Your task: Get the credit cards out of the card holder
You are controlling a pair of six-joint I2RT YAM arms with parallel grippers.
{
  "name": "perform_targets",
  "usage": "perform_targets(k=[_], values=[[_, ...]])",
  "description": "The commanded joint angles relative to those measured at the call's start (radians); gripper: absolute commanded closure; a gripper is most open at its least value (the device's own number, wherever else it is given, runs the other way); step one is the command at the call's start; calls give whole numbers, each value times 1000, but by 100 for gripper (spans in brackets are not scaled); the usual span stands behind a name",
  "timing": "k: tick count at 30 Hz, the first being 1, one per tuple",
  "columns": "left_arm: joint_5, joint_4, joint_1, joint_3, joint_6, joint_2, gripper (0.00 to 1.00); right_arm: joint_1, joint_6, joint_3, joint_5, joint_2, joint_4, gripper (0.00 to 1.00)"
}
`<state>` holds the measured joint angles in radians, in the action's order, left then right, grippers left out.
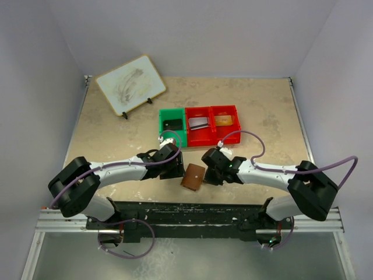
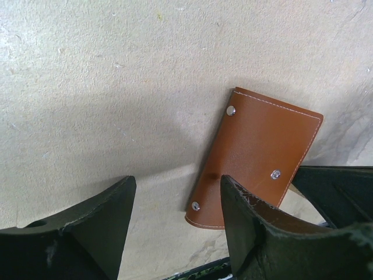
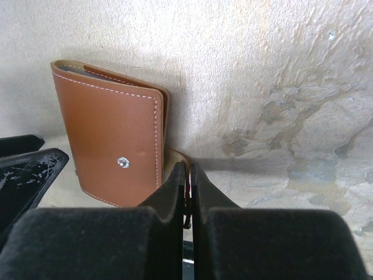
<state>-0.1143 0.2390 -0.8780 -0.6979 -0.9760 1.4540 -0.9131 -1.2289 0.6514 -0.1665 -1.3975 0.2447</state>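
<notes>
The card holder (image 1: 193,177) (image 2: 262,151) (image 3: 111,140), brown leather with white stitching and metal studs, lies folded shut on the table between the two arms. My right gripper (image 1: 211,172) (image 3: 187,166) is at its right edge, shut on the thin brown side tab (image 3: 178,154). At the holder's left side, my left gripper (image 1: 173,169) (image 2: 176,181) is open, one finger over the holder's near corner and nothing between the fingers. No credit cards show at the holder. A flat grey card-like piece (image 1: 199,123) lies in the red bin.
A green bin (image 1: 163,114) holding a dark flat item and a red two-part bin (image 1: 213,140) stand just behind the grippers. A pale board on a small stand (image 1: 130,84) is at the back left. Walls close the table on three sides.
</notes>
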Motion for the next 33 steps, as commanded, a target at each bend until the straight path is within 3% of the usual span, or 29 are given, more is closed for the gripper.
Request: perform_targets(k=[1,6,13,19,24,29,33], values=[[-43,29,1,-20,7,-23,42,5,50,74,-89,67,78,100],[-64,8,1,-25,1,-99,41,5,193,128,-95,147,55,100],[-148,3,1,-9,-33,-195,39,5,307,111,43,238,-71,100],[-228,59,2,-7,-64,-231,39,5,327,175,69,168,-52,100],[-209,47,2,-4,-64,-224,39,5,357,220,96,96,-40,100],[-230,51,2,2,-70,-245,39,30,379,92,161,212,-241,100],[-218,32,2,7,-57,-264,39,203,325,-32,306,289,-203,100]])
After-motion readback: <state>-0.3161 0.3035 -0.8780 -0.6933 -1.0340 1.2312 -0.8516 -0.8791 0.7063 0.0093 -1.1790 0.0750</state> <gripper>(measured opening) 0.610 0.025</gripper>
